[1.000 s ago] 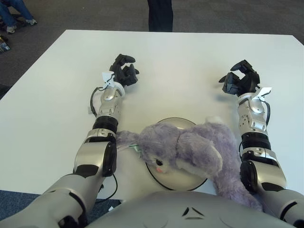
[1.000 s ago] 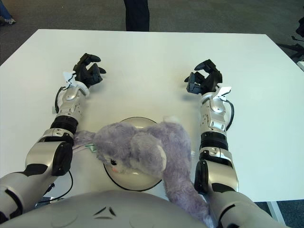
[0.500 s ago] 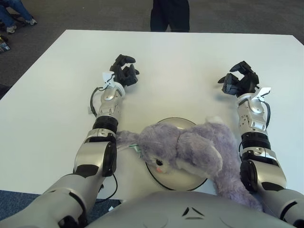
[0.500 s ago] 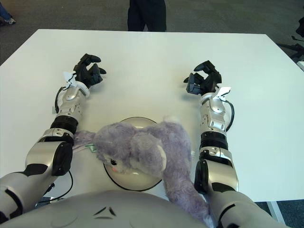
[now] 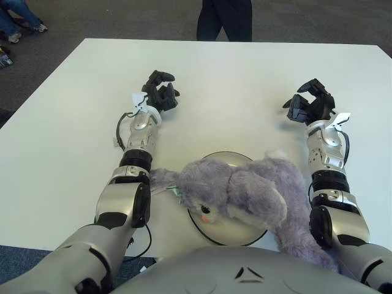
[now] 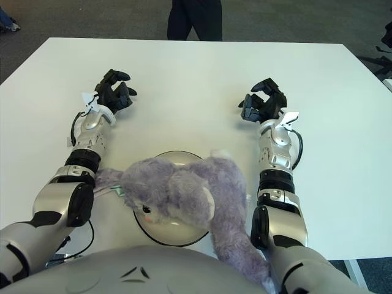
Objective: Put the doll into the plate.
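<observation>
Left hand (image 5: 160, 90): out over the white table (image 5: 233, 79), well ahead of the plate, dark fingers (image 5: 163, 76) loosely curled, gripping nothing.
Right hand (image 5: 311, 103): out on the opposite side of the table, level with its partner, fingers (image 5: 293, 102) half-curled and loose, nothing between them.
Doll (image 5: 242, 196): purple plush, sprawled across the near part of the table, head and upper body lying on top of the plate, face with pink nose turned toward the near edge.
Doll's body: trailing off the plate to the robot's right, reaching down beside the right forearm (image 5: 334, 211); one fuzzy limb stretched left, touching the left forearm (image 5: 130, 184).
Plate (image 5: 224, 158): round, pale, dark-rimmed, mostly covered by the plush, only its far arc and a slice of near rim showing.
Both hands: well apart from doll and plate.
Bystander's legs (image 5: 224, 19): dark trousers, standing just past the far table edge.
Floor (image 5: 92, 18): grey carpet around the table.
</observation>
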{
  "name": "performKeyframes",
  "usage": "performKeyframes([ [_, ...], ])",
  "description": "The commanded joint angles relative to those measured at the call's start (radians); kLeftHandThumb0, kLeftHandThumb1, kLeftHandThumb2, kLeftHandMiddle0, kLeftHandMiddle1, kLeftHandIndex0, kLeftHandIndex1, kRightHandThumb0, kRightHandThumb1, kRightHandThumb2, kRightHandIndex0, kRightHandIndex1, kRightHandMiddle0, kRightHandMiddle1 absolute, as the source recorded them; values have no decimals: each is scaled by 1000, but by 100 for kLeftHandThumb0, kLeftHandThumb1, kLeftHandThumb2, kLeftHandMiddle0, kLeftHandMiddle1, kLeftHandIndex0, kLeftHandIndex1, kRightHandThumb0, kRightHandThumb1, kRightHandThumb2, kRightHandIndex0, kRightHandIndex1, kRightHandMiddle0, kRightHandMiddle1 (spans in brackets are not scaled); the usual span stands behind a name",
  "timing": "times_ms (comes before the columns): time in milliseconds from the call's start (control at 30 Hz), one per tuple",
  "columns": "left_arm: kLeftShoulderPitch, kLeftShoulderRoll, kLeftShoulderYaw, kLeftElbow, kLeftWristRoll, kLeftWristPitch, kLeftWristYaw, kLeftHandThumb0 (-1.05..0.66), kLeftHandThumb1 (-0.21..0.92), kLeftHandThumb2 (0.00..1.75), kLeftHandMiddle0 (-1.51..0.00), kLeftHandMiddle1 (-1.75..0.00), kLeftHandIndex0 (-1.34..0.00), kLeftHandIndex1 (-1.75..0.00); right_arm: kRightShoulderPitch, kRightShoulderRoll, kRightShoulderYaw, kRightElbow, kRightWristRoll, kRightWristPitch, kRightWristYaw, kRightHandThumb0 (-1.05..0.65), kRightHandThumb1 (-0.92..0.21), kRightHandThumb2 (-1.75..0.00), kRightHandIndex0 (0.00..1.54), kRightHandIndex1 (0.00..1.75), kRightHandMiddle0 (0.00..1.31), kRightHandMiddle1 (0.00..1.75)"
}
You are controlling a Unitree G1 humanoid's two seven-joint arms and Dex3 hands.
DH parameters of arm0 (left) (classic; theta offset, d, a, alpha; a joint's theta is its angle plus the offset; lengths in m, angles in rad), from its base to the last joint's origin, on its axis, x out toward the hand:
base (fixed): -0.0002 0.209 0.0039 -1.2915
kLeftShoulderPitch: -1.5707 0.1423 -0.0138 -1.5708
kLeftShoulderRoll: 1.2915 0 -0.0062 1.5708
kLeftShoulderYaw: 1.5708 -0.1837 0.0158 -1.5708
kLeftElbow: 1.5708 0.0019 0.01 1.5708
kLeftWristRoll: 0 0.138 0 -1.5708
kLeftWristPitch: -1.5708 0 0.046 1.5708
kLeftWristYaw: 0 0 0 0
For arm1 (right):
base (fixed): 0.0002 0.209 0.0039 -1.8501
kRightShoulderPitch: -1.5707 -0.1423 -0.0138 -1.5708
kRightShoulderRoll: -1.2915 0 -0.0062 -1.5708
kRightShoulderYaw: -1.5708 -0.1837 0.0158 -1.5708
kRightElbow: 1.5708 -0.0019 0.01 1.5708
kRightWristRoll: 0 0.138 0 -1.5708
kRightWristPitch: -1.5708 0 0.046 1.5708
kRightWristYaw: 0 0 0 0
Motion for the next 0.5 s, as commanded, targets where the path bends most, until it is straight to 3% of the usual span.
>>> performKeyframes([
  [0, -16, -2, 2, -7, -3, 8, -8, 0, 35, 129, -48, -175, -46, -175, -23, -6, -5, 9, 6, 4, -8, 0, -8, -147, 93, 137, 59, 175],
  [467, -11, -7, 5, -15, -9, 9, -6, -1, 37, 127, -46, -175, -45, -175, -28, 17, 0, 51, -23, -47, -102, -1, -2, -156, 96, 144, 61, 175],
])
